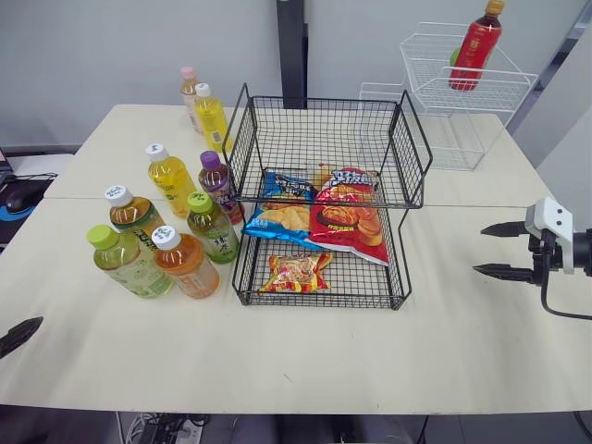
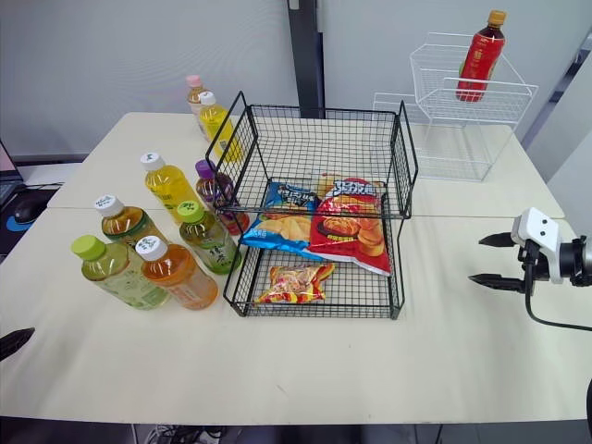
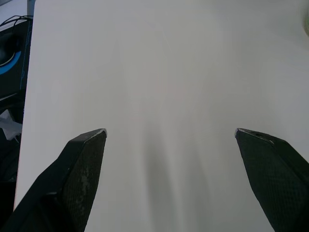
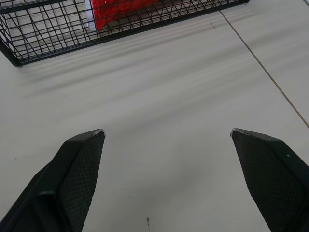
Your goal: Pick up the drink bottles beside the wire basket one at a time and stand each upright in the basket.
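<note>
Both grippers hold nothing: the right gripper (image 1: 478, 250) hangs with its two fingers spread wide over bare table (image 1: 305, 361), well to the right of the black wire basket (image 1: 319, 301), and the left gripper (image 3: 170, 130) is spread just as wide, low over the table, to the left of the basket and nearer the table's front edge. Eight drink bottles (image 1: 171, 217) stand upright in a loose group just beside the basket's left side, among them a light-green-capped bottle (image 1: 125, 259), an orange bottle (image 1: 185, 262), a purple-capped bottle (image 1: 218, 183) that is almost touching the wire, and a pink-capped bottle (image 1: 189, 88) at the back. Their labels carry print, but it is too small to read. On the basket's lower shelf lie a blue chip bag (image 1: 282, 208), a red chip bag (image 1: 347, 217) with large characters I cannot make out, and a small snack packet (image 1: 296, 273) at the front. Behind the basket, to its right, a white wire rack (image 1: 462, 92) holds a red bottle (image 1: 474, 48). The black basket stands between the right gripper and the bottles; the light-green-capped bottle is the nearest one to the left gripper, though still apart from it.
</note>
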Robot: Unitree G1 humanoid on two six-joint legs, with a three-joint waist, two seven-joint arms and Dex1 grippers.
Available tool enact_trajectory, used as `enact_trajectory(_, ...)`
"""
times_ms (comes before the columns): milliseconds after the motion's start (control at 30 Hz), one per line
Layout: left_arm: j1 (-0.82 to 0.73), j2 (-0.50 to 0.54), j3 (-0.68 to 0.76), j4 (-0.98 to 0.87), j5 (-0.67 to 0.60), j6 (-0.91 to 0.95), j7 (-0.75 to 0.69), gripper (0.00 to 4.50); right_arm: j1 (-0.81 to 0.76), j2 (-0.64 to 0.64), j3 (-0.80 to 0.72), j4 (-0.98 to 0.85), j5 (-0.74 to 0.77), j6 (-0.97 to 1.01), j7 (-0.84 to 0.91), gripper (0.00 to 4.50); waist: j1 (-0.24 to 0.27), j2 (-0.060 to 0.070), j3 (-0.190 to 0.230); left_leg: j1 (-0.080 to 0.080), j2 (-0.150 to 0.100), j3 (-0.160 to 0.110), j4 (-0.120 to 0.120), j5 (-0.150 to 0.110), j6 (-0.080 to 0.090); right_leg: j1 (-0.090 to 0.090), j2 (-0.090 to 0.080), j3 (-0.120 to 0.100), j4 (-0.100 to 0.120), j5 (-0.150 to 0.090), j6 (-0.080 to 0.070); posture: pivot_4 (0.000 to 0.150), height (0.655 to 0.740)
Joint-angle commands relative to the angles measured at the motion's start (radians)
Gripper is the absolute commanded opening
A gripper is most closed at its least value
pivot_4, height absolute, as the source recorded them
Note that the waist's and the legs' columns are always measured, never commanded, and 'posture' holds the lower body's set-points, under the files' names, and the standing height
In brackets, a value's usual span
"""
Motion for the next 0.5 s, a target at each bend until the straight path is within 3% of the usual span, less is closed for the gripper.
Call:
enact_trajectory(33, -0.013, 0.022, 0.039, 0.008, -0.01, -0.023, -0.013, 4.44, -0.005, -0.01, -0.029, -0.008, 0.006, -0.008, -0.011, 4.5, 0.0, 0.0, 0.0, 0.0, 0.0, 0.0, 0.0, 0.0, 0.0, 0.0, 0.0, 0.0, 0.0, 0.0, 0.0, 0.15, 0.74)
enact_trajectory(500, -0.195, 0.075, 0.026, 0.194, -0.047, -0.099, -0.095, 4.44, 0.034, 0.003, -0.115, 0.02, 0.016, -0.063, -0.16, 4.5, -0.001, 0.0, 0.0, 0.0, 0.0, 0.002, 0.0, 0.0, 0.0, 0.0, 0.0, 0.001, 0.0, 0.0, 0.0, 0.15, 0.74)
